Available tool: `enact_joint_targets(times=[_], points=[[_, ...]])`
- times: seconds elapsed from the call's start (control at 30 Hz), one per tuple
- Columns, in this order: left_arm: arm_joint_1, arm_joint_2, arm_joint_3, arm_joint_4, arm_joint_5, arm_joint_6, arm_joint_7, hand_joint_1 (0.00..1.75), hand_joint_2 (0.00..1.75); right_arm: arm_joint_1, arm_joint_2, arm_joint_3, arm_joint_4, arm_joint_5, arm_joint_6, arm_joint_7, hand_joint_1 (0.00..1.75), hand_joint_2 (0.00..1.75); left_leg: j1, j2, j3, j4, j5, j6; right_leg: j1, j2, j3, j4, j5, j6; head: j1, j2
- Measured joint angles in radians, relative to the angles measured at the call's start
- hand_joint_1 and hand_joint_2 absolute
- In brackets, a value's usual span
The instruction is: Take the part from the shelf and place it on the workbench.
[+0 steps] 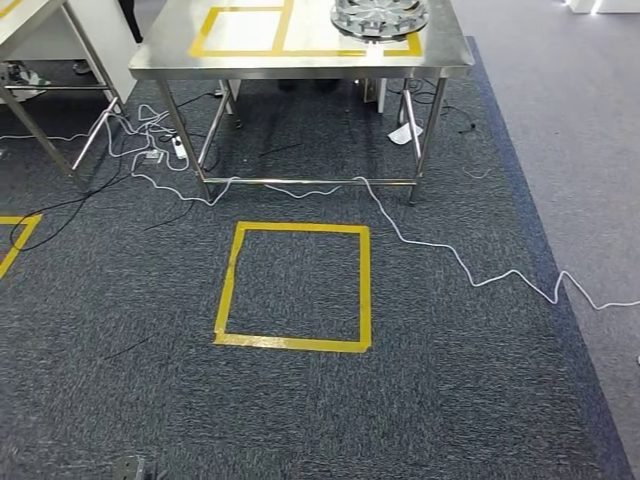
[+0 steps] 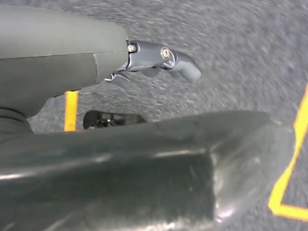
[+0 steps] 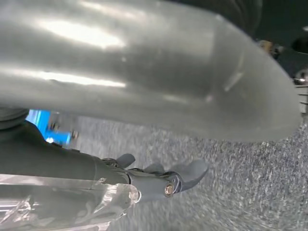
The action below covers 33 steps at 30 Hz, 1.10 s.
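A round silver-grey part [image 1: 380,17] with a spoked, wheel-like face lies on the steel workbench [image 1: 302,62], at its far right, partly over yellow tape outlines. The workbench stands ahead of me across the carpet. My left hand [image 2: 120,62] hangs over the grey carpet, its dark fingers [image 2: 171,57] stretched out straight and its thick thumb [image 2: 218,159] apart from them, with nothing in it. My right hand [image 3: 109,168] also hangs over the carpet with fingers [image 3: 181,178] extended and holds nothing. Crinkled clear plastic [image 3: 91,202] shows along its wrist side.
A yellow tape square [image 1: 294,285] marks the carpet in front of the workbench. A white cable [image 1: 453,255] snakes across the floor from under the bench to the right. A power strip [image 1: 179,147] and cables lie by the left bench leg. A second steel table [image 1: 45,60] stands at the far left.
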Motion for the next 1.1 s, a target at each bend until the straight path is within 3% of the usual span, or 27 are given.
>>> enact_joint_targets(times=[0.03, 0.07, 0.13, 0.2, 0.27, 0.3, 0.37, 0.43, 0.47, 0.5, 0.53, 0.6, 0.67, 0.73, 0.8, 0.87, 0.93, 1.0, 1.03, 1.1], points=[[0.002, 0.0, 0.001, 0.0, 0.007, 0.0, 0.007, 0.0, 0.0, 0.0, -0.002, 0.001, 0.002, 0.018, 0.0, -0.003, 0.0, 0.0, 0.001, 0.003, 0.003, -0.004, 0.015, -0.001, 0.0, -0.013, 0.0, 0.0, 0.0, 0.001, 0.0, 0.0], [0.004, 0.001, 0.003, -0.001, 0.013, -0.002, 0.008, 0.0, 0.0, 0.0, -0.003, 0.006, 0.004, 0.046, 0.003, -0.002, 0.0, 0.0, 0.002, 0.01, 0.027, -0.048, 0.046, -0.002, -0.001, -0.025, 0.001, 0.0, -0.001, 0.002, 0.0, 0.0], [0.003, 0.004, 0.005, -0.002, 0.019, -0.005, -0.009, 0.0, 0.0, 0.0, -0.007, 0.027, 0.006, 0.128, 0.009, 0.003, 0.0, 0.0, 0.0, 0.055, 0.103, -0.188, 0.108, -0.001, 0.003, -0.047, 0.004, 0.003, -0.005, 0.01, -0.002, 0.0], [-0.006, 0.007, 0.003, -0.003, 0.019, -0.004, -0.044, 0.0, 0.0, 0.0, -0.013, 0.058, 0.013, 0.206, 0.006, 0.001, 0.0, 0.0, -0.003, 0.086, 0.142, -0.269, 0.128, 0.008, 0.011, -0.067, 0.004, 0.006, -0.011, 0.02, -0.003, 0.0], [-0.01, 0.012, 0.002, -0.003, 0.019, -0.002, -0.074, 0.0, 0.0, -0.006, -0.018, 0.076, 0.023, 0.24, -0.012, -0.015, 0.0, 0.0, -0.005, 0.068, 0.139, -0.275, 0.127, 0.023, 0.013, -0.086, 0.009, 0.005, -0.014, 0.029, -0.002, 0.0], [-0.009, 0.014, 0.001, -0.003, 0.019, -0.005, -0.083, 0.0, 0.0, -0.01, -0.019, 0.08, 0.029, 0.248, -0.021, -0.022, 0.0, 0.0, -0.004, 0.057, 0.138, -0.275, 0.127, 0.028, 0.011, -0.083, 0.011, 0.009, -0.019, 0.035, 0.001, 0.0], [-0.008, 0.017, 0.001, -0.003, 0.022, -0.012, -0.088, 0.0, 0.0, -0.017, -0.02, 0.088, 0.042, 0.259, -0.028, -0.026, 0.0, 0.0, -0.001, 0.038, 0.138, -0.276, 0.131, 0.04, 0.005, -0.039, -0.005, 0.058, -0.056, 0.047, 0.003, 0.0], [-0.01, 0.019, 0.0, -0.003, 0.027, -0.023, -0.089, 0.0, 0.0, -0.017, -0.023, 0.099, 0.061, 0.266, -0.028, -0.013, 0.0, 0.0, 0.0, 0.016, 0.135, -0.276, 0.134, 0.048, 0.003, 0.015, -0.064, 0.191, -0.127, 0.052, 0.005, 0.0], [-0.011, 0.017, -0.002, -0.003, 0.028, -0.03, -0.089, 0.0, 0.0, -0.017, -0.025, 0.106, 0.072, 0.268, -0.028, -0.004, 0.0, 0.0, 0.0, 0.002, 0.134, -0.276, 0.135, 0.05, 0.004, 0.027, -0.098, 0.262, -0.154, 0.052, 0.006, 0.0], [-0.01, 0.016, -0.004, -0.003, 0.027, -0.036, -0.089, 0.0, 0.0, -0.016, -0.029, 0.114, 0.083, 0.269, -0.028, 0.004, 0.0, 0.0, 0.0, -0.013, 0.134, -0.275, 0.135, 0.05, 0.004, 0.032, -0.121, 0.308, -0.164, 0.051, 0.006, 0.0], [-0.009, 0.014, -0.007, -0.003, 0.025, -0.043, -0.089, 0.0, 0.0, -0.016, -0.034, 0.122, 0.094, 0.269, -0.03, 0.011, 0.0, 0.0, 0.0, -0.029, 0.134, -0.275, 0.135, 0.05, 0.004, 0.033, -0.127, 0.313, -0.153, 0.049, 0.006, 0.0], [-0.007, 0.012, -0.015, -0.003, 0.014, -0.053, -0.081, 0.0, 0.0, -0.018, -0.045, 0.142, 0.114, 0.27, -0.036, 0.02, 0.0, 0.0, 0.001, -0.06, 0.136, -0.274, 0.136, 0.047, 0.0, 0.048, -0.084, 0.209, -0.082, 0.046, 0.006, 0.0], [-0.007, 0.011, -0.027, -0.003, -0.007, -0.058, -0.05, 0.0, 0.0, -0.023, -0.056, 0.166, 0.134, 0.266, -0.053, 0.021, 0.0, 0.0, 0.0, -0.087, 0.135, -0.272, 0.137, 0.038, -0.007, 0.098, -0.023, 0.073, -0.027, 0.045, 0.007, 0.0], [-0.001, 0.012, -0.04, -0.007, -0.035, -0.05, -0.001, 0.0, 0.0, -0.03, -0.065, 0.181, 0.152, 0.249, -0.082, 0.002, 0.0, 0.0, 0.001, -0.109, 0.128, -0.271, 0.141, 0.026, -0.01, 0.124, -0.001, 0.023, -0.018, 0.04, 0.007, 0.0], [0.014, 0.016, -0.051, -0.016, -0.056, -0.04, 0.033, 0.0, 0.0, -0.038, -0.07, 0.183, 0.162, 0.233, -0.115, -0.039, 0.0, 0.0, 0.005, -0.12, 0.12, -0.272, 0.144, 0.013, -0.007, 0.105, -0.001, 0.023, -0.014, 0.028, 0.007, 0.0], [0.025, 0.018, -0.059, -0.029, -0.065, -0.043, 0.039, 0.0, 0.0, -0.045, -0.072, 0.187, 0.171, 0.229, -0.145, -0.076, 0.0, 0.0, 0.004, -0.078, 0.101, -0.239, 0.12, 0.003, -0.007, 0.08, -0.001, 0.019, -0.009, 0.015, 0.003, 0.0], [0.026, 0.018, -0.068, -0.048, -0.077, -0.054, 0.027, 0.0, 0.0, -0.049, -0.073, 0.19, 0.179, 0.229, -0.169, -0.083, 0.0, 0.0, 0.001, -0.018, 0.043, -0.122, 0.055, -0.003, -0.004, 0.048, -0.001, 0.016, -0.008, 0.007, -0.003, 0.0], [0.026, 0.018, -0.078, -0.067, -0.09, -0.066, 0.015, 0.0, 0.0, -0.049, -0.077, 0.189, 0.185, 0.229, -0.183, -0.071, 0.0, 0.0, 0.001, 0.0, -0.019, 0.006, 0.005, -0.005, -0.001, 0.013, -0.002, 0.016, -0.011, 0.003, -0.004, 0.0], [0.028, 0.017, -0.082, -0.074, -0.095, -0.069, 0.013, 0.0, 0.0, -0.049, -0.079, 0.189, 0.188, 0.231, -0.186, -0.067, 0.0, 0.0, 0.001, 0.003, -0.028, 0.026, 0.007, -0.005, -0.001, -0.003, -0.002, 0.016, -0.011, 0.003, -0.005, 0.0], [0.033, 0.017, -0.088, -0.085, -0.105, -0.071, 0.018, 0.0, 0.0, -0.051, -0.082, 0.188, 0.191, 0.236, -0.191, -0.061, 0.0, 0.0, 0.001, 0.013, 0.011, -0.042, 0.059, -0.003, -0.001, -0.029, 0.0, 0.016, -0.013, 0.004, -0.005, 0.0]])
